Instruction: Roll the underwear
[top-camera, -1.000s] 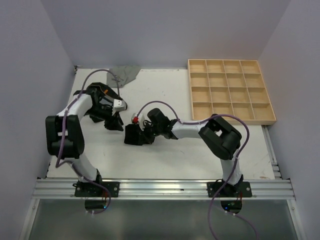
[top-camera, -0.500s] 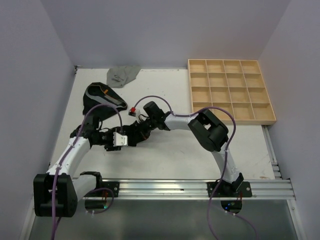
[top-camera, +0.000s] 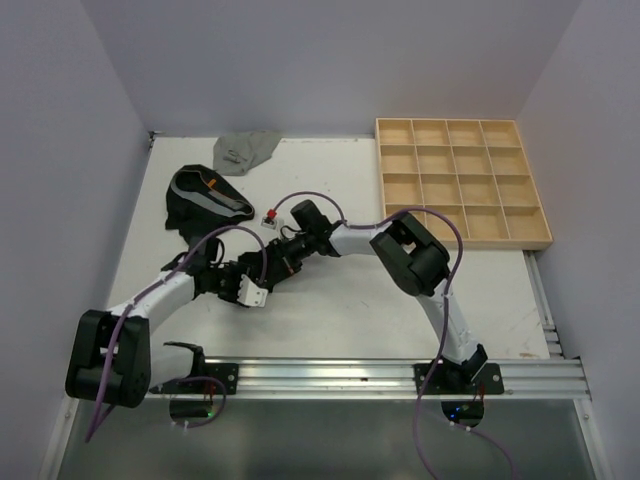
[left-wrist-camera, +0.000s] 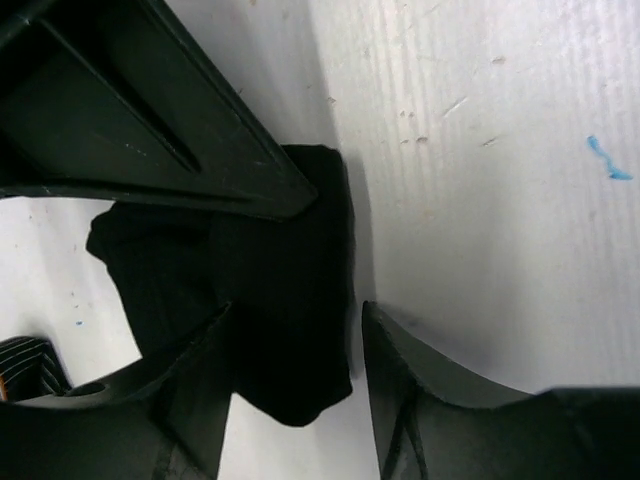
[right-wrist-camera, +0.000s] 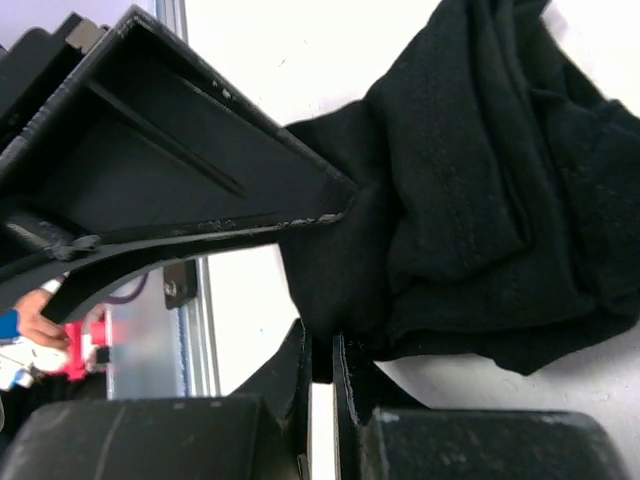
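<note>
**A:** Where is the piece being worked?

**B:** The black brief (left-wrist-camera: 285, 290) lies bunched on the counter (top-camera: 350, 310), left of middle, right where the two arms meet. The right fingers (right-wrist-camera: 420, 440) are clenched, and from the wrist they seem to pinch a fold at its near edge. The left fingers (left-wrist-camera: 430, 420) are released and stand astride the far end. One touches the cloth, the other is just beside it.

**A:** What could spoil it from here?

**B:** I think that pinch is thin. If the right arm turns or drags to start a roll, the fold could slip out and the bundle would flop open. The left fingers might also shut on the top layer only, or on nothing, so the roll comes out loose. And the two sets of fingers are very close together, so one could knock the other if either shifts sideways.

**A:** Anything you can't read?

**B:** Quite a lot. From above, the arms cover nearly all of the brief. It is black cloth against black fingers, so I can't count layers, find the waistband or tell how much cloth sits in the pinch. The other black brief with a grey waistband (top-camera: 200, 198), the grey brief (top-camera: 247, 150) and the wooden grid tray (top-camera: 460, 180) are well apart from this.
</note>
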